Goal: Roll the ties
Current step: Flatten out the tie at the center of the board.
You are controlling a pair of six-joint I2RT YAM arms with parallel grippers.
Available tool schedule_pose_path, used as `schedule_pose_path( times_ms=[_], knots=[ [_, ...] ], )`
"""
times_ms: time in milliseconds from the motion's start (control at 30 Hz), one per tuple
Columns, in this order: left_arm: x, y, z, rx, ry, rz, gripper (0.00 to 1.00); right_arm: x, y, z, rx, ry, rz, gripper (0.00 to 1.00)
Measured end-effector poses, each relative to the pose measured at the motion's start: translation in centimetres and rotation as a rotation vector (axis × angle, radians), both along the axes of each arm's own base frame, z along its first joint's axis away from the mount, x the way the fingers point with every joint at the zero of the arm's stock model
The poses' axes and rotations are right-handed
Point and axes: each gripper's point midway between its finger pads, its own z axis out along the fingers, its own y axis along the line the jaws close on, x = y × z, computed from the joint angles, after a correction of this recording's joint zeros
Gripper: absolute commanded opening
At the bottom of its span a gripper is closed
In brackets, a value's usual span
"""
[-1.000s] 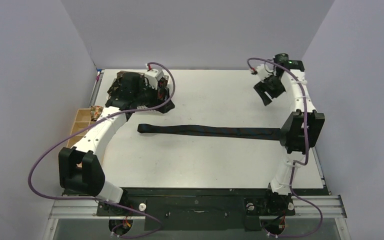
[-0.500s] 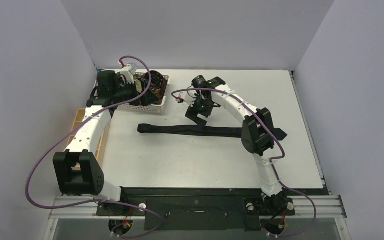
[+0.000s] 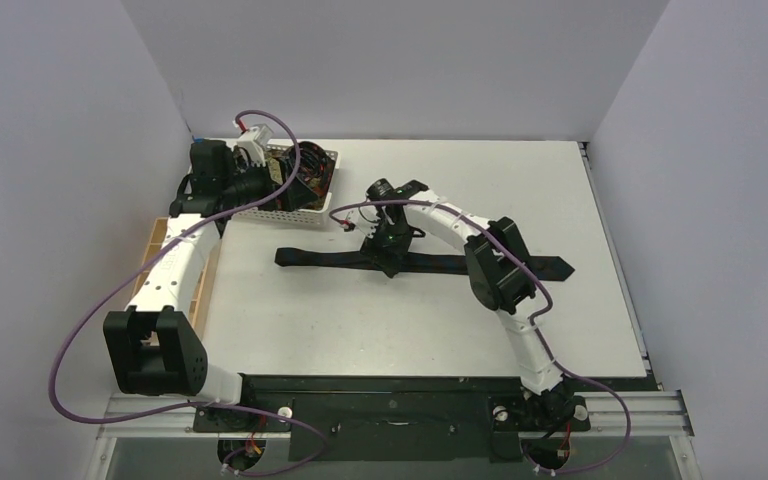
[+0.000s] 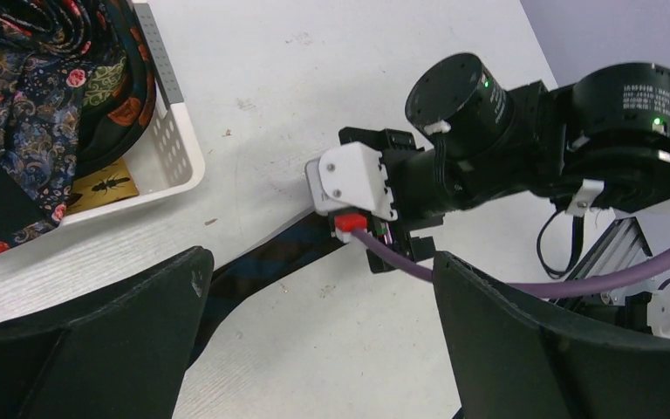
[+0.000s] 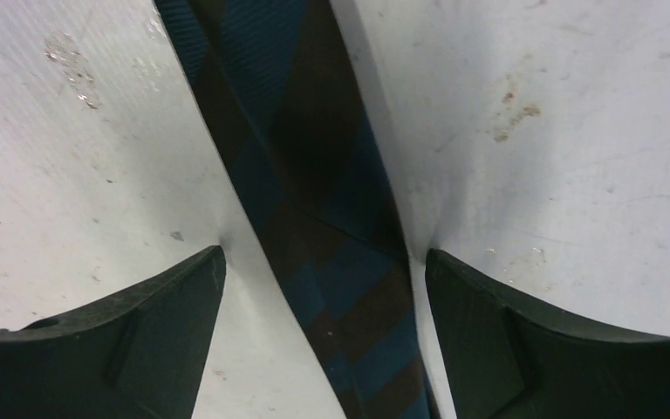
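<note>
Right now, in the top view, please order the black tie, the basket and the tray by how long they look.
1. tie, clearly the longest.
2. basket.
3. tray, shortest as seen, but the left arm hides part of it, so this rank is unsure.

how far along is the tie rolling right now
Done: no finished roll shows; the wooden tray is mostly hidden under the left arm. In hand: the right gripper, jaws open, straddles the dark tie, which lies flat and unrolled on the table, not gripped. To do: rolling that tie, then the patterned ties heaped in the white basket beside the open left gripper.
</note>
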Motion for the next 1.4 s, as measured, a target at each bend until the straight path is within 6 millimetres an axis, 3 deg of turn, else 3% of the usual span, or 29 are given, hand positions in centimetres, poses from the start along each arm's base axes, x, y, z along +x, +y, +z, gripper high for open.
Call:
schedule_pose_path(
  times_ms=[133,300,367,533,633,700,800,867,1000,1067,1133,1267,1400],
  knots=[
    [0.1,0.3,0.1,-0.014,0.01,0.019,0.96,-0.2,0.3,-0.7,-0.034,-0.05,0.02,0.65],
    [0.7,1.9,0.3,-0.033,0.019,0.07,0.96,-1.3,0.5,-0.8,-0.023,-0.077,0.044,0.36],
    [0.9,2.4,0.4,-0.038,0.023,0.088,0.96,-1.7,0.3,-0.8,-0.025,-0.091,0.055,0.33],
    [1.0,2.7,0.3,-0.042,0.029,0.104,0.96,-1.7,0.2,-0.8,-0.041,-0.123,0.065,0.4],
    [0.9,2.8,-0.1,-0.041,0.04,0.105,0.96,-1.5,0.1,-0.7,-0.045,-0.132,0.069,0.62],
    [0.6,2.8,-0.9,-0.04,0.059,0.108,0.96,-1.3,-0.2,-0.5,-0.045,-0.133,0.062,0.71],
    [0.2,2.9,-2.1,-0.027,0.092,0.118,0.96,-1.8,-1.7,0.0,-0.044,-0.092,0.042,0.74],
    [0.1,2.9,-2.6,-0.004,0.103,0.128,0.96,-2.2,-3.3,1.2,-0.03,-0.054,0.009,0.7],
    [-0.7,1.2,-4.0,0.083,0.119,0.099,0.96,-1.4,-9.2,6.3,0.061,-0.017,-0.165,0.52],
    [-1.4,-0.3,-4.6,0.12,0.124,0.061,0.96,-0.4,-13.4,8.6,0.094,-0.029,-0.288,0.42],
    [-1.9,-1.4,-4.9,0.138,0.121,0.032,0.96,0.2,-19.2,9.8,0.102,-0.031,-0.452,0.34],
    [-2.2,-1.5,-5.3,0.144,0.13,0.034,0.96,-0.4,-27.6,8.2,0.049,0.054,-0.723,0.25],
    [-2.1,-1.4,-5.3,0.138,0.132,0.04,0.96,-1.6,-32.6,5.7,-0.034,0.133,-0.871,0.18]
  ],
)
